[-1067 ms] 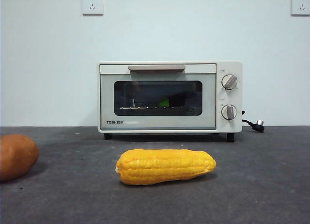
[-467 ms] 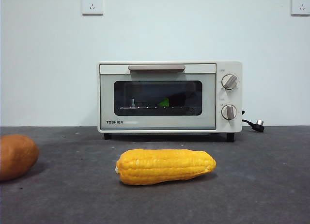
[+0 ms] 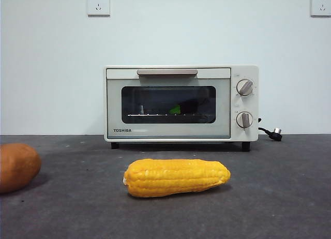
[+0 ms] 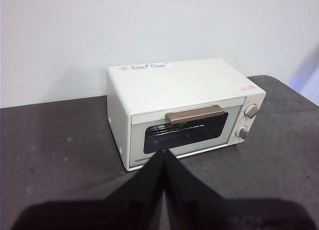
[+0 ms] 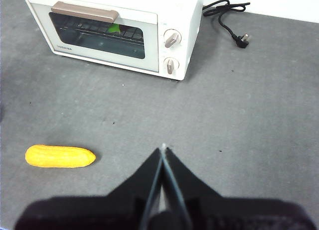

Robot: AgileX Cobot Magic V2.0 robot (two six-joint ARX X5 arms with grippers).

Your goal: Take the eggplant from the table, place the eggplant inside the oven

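Grey table, plug visible from right wrist

Eggplant on rack inside closed oven, on table.

Left end effector and right end effector, jaws closed, empty.

Bystander items you can see on and behind the tabletop.
You see a yellow corn cob lying on its side in the foreground, an orange-brown potato-like vegetable at the left edge, a black power cord with plug on the right, and two white wall sockets high on the wall.
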